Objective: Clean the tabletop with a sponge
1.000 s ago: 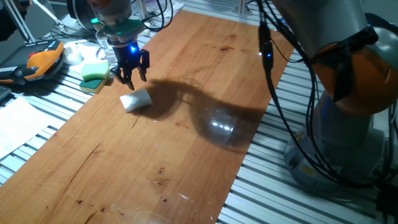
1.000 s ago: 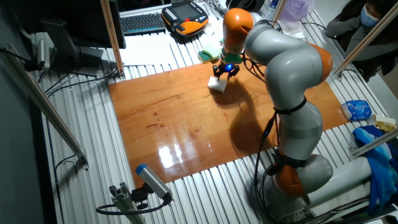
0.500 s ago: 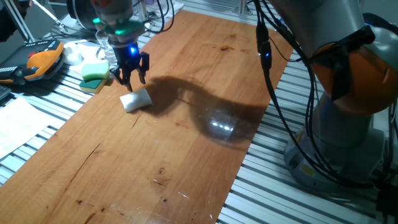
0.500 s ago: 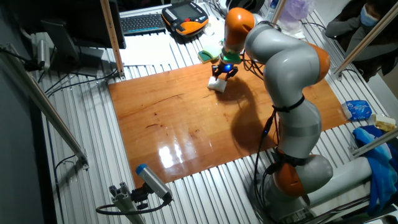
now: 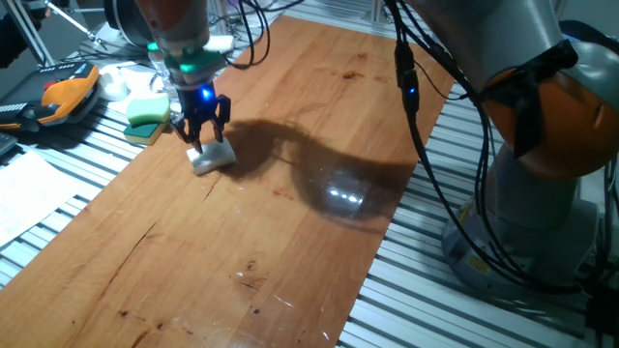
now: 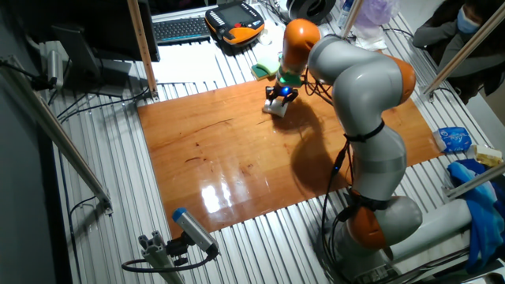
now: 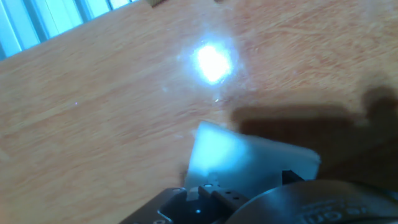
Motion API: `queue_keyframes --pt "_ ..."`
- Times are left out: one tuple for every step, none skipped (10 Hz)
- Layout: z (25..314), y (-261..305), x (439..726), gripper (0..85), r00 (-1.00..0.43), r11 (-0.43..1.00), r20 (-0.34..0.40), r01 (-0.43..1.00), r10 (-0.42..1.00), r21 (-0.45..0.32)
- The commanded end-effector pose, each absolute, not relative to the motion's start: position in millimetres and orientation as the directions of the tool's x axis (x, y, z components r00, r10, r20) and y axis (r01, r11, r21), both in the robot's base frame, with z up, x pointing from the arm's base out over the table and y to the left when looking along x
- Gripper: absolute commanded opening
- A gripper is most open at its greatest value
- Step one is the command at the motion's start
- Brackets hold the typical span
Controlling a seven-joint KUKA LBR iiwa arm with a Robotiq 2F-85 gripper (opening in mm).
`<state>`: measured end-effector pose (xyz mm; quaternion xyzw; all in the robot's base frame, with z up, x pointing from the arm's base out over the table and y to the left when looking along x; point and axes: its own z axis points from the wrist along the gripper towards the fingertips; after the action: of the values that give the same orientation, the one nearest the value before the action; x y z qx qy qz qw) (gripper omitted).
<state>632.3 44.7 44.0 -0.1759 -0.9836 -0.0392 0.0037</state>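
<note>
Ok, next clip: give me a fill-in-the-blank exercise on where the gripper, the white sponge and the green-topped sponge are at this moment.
1. The gripper is positioned directly over the white ____.
2. The white sponge lies on the reddish-brown ____.
3. The green-topped sponge lies off the tabletop, on the ribbed ____ surface.
4. Next to the orange handheld controller lies a black ____.

Missing words: sponge; tabletop; metal; keyboard

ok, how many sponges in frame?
3 visible: white sponge on the tabletop under the gripper; green-topped yellow sponge on the ribbed metal beside it, with a light green sponge stacked on top. Others may be hidden.
</note>
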Motion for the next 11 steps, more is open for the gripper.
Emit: queue_keyframes --pt "40.8 44.5 633.2 51.0 -0.938 0.935 0.020 0.348 0.347 0.076" --pt "39.9 42.7 635.4 51.0 -0.938 0.935 0.019 0.346 0.346 0.078" --pt "38.4 41.8 636.8 51.0 -0.939 0.935 0.016 0.345 0.345 0.081" --pt "35.5 41.8 637.5 51.0 -0.939 0.936 0.007 0.342 0.343 0.082" --pt "32.6 41.1 638.3 51.0 -0.942 0.939 -0.004 0.333 0.335 0.081" --pt "30.2 40.1 638.9 51.0 -0.945 0.942 -0.013 0.324 0.327 0.084" --pt "27.9 40.0 639.4 34.0 -0.949 0.947 -0.030 0.310 0.313 0.091" --pt "26.2 40.1 639.7 34.0 -0.954 0.952 -0.046 0.292 0.297 0.091" --pt "25.5 39.9 639.9 17.0 -0.957 0.954 -0.034 0.285 0.289 0.095" --pt "25.3 39.8 639.9 17.0 -0.959 0.956 -0.029 0.277 0.281 0.098" --pt "25.1 40.1 639.5 17.0 -0.960 0.956 -0.025 0.276 0.280 0.103"
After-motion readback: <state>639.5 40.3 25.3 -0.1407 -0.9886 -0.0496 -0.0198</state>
